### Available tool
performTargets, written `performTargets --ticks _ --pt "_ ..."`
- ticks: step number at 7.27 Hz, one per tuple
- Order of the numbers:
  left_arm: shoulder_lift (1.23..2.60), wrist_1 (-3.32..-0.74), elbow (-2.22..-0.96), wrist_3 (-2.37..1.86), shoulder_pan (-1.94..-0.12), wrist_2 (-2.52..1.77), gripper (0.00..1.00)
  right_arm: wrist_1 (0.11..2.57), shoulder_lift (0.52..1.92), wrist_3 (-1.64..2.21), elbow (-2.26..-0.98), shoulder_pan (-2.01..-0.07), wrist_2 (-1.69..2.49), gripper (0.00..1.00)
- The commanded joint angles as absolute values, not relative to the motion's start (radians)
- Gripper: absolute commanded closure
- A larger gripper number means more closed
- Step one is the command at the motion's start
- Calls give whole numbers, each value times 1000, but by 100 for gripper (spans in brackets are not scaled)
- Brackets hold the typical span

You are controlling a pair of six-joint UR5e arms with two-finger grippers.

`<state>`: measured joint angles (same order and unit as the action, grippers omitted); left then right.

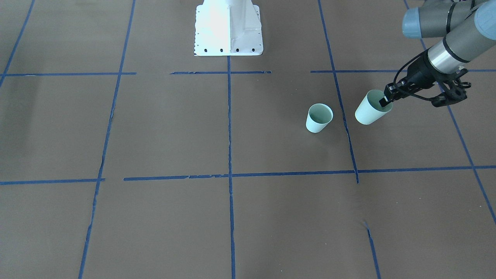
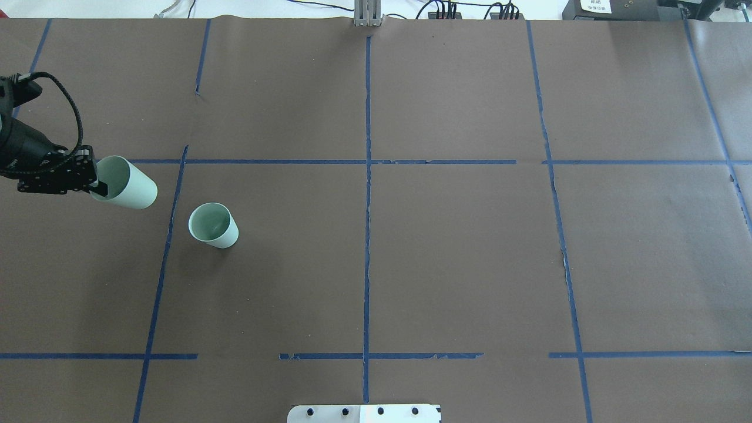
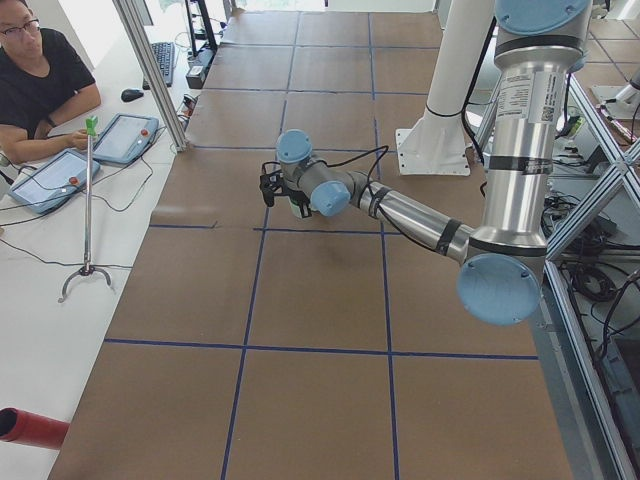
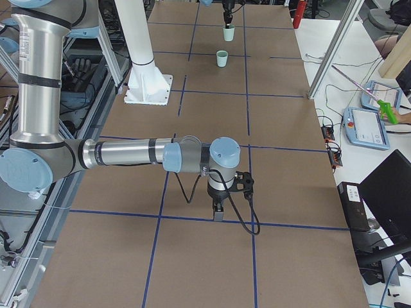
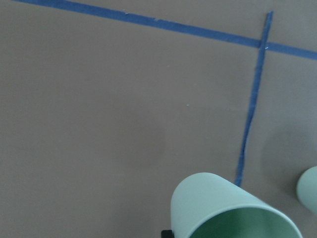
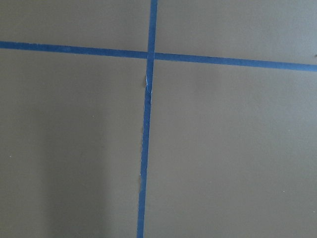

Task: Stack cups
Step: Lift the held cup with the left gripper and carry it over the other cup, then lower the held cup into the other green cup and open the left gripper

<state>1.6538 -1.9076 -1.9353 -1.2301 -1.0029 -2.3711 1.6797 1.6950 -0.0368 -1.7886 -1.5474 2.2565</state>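
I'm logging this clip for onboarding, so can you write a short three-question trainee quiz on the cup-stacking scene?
1. True or false: the held cup is gripped at its rim by the left gripper.
2. The other cup is: A) on its side, B) upright on the table, C) inside the held cup.
3. Short answer: are the cups stacked yet?
Key: 1 true; 2 B; 3 no, they are apart.
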Motion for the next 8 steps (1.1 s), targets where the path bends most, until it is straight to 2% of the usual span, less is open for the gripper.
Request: performTargets --ticks 1,4,8 --pt "1693 -1891 -1990 -1429 -849 -2243 100 1678 1695 -37 -1789 -1548 2256 0" --pt "1781 -1786 -1982 -1459 -807 -2187 100 1680 1695 -37 -1789 -1548 2256 0" --pt "1781 -1784 -1979 -1457 -792 -2169 100 1678 1695 -37 -1789 -1548 2256 0"
